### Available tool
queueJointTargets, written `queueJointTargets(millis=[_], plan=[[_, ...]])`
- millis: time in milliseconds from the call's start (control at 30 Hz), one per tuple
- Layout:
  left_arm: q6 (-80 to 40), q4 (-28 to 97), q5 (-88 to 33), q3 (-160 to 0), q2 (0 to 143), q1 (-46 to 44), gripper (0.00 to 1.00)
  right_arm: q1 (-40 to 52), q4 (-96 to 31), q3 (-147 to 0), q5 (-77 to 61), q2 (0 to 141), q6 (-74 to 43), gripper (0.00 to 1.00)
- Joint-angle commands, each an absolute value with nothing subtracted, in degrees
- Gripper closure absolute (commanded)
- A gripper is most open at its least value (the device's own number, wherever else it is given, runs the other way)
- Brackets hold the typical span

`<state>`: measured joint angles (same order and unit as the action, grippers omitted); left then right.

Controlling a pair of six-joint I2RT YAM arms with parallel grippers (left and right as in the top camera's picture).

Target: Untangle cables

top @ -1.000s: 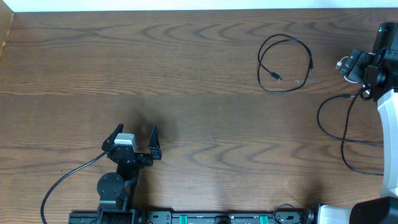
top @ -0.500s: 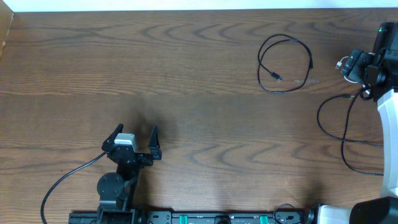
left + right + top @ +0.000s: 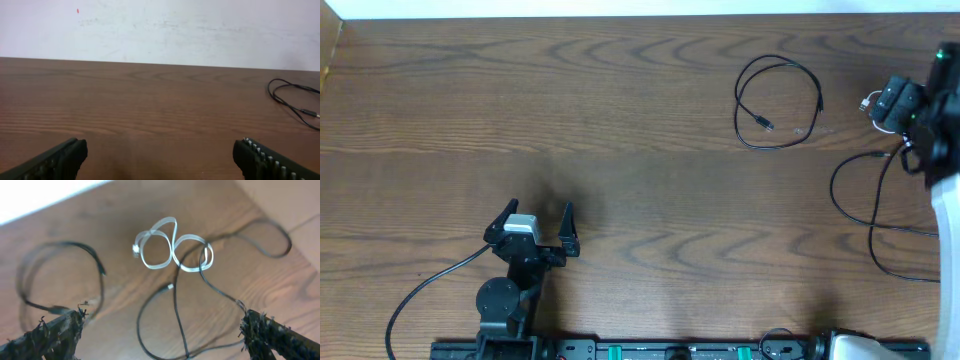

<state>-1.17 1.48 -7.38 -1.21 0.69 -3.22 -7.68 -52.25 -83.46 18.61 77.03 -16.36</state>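
Dark wood-grain table [image 3: 620, 120] lies below us, and we see that only the right gripper [image 3: 161, 316] has shifted: it now hangs over the far corner, fingers spread wide, empty. Ahead, between its tips, the white cable [image 3: 173, 247] lies crossed by a black cable [image 3: 215, 284]. Out past the finger on that view's left, the other black cable [image 3: 92, 255] loops alone. Our left gripper [image 3: 538, 207] has stayed put, wide, nothing near its fingers. We judge one freed, two still to part

Right hand [image 3: 892, 100] a touch nearer the camera in the overhead view, white forearm [image 3: 948, 200] a touch farther right.
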Motion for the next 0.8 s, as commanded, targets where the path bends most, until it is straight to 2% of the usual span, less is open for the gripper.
queueJointTargets(millis=[0,500,767], plan=[[0.0,3.4,-9.2,-0.2,0.3,-3.4,0.02,-5.3,-52.3,-83.3,18.9,71.5,-17.1,0.01],[0.0,3.4,-9.2,-0.2,0.3,-3.4,0.02,7.6,-52.6,-83.3,18.9,51.1,-17.1,0.01],[0.0,3.4,-9.2,-0.2,0.3,-3.4,0.02,13.1,-59.4,-83.0,18.9,38.9,-17.2,0.01]])
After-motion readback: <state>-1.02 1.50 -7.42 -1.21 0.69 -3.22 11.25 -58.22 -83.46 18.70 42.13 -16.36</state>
